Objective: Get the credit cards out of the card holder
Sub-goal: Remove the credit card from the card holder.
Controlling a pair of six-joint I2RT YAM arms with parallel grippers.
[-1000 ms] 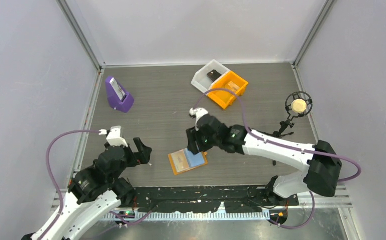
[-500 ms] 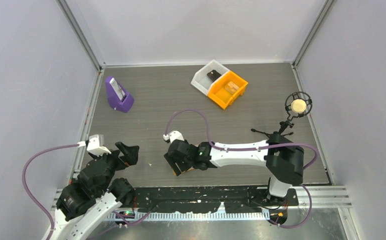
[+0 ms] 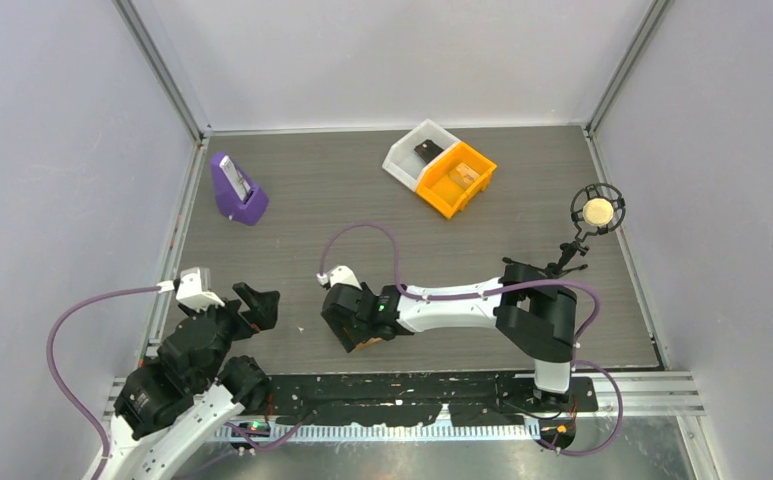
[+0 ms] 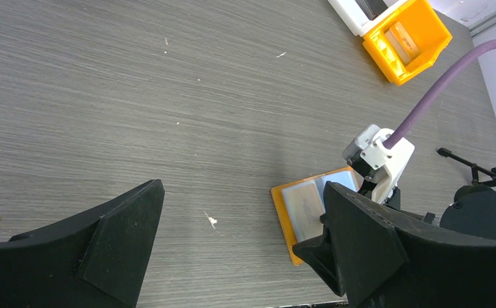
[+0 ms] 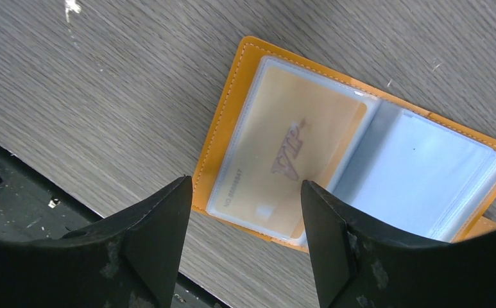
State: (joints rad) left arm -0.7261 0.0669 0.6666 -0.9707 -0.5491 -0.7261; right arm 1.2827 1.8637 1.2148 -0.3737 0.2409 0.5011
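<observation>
The orange card holder (image 5: 222,119) lies open flat on the table near its front edge. A gold credit card (image 5: 290,154) marked VIP sits in its left clear sleeve, and a light blue panel (image 5: 425,173) fills the right side. My right gripper (image 5: 245,192) hangs open just above the gold card, which shows between its fingers. From above, the right gripper (image 3: 352,322) covers most of the card holder (image 3: 370,346). My left gripper (image 3: 254,303) stands wide open and holds nothing, to the left of the card holder (image 4: 282,215). It frames bare table (image 4: 243,192).
At the back stand an orange bin (image 3: 455,178) and a white bin (image 3: 414,150). A purple stand (image 3: 237,192) is at the back left, and a microphone on a tripod (image 3: 596,211) is at the right. A black rail (image 3: 412,385) runs along the table's front edge.
My right arm has swung left and toward the front edge, stopping over the card holder with its jaws wider. My left arm rose a little and shifted slightly left, then stayed almost still.
</observation>
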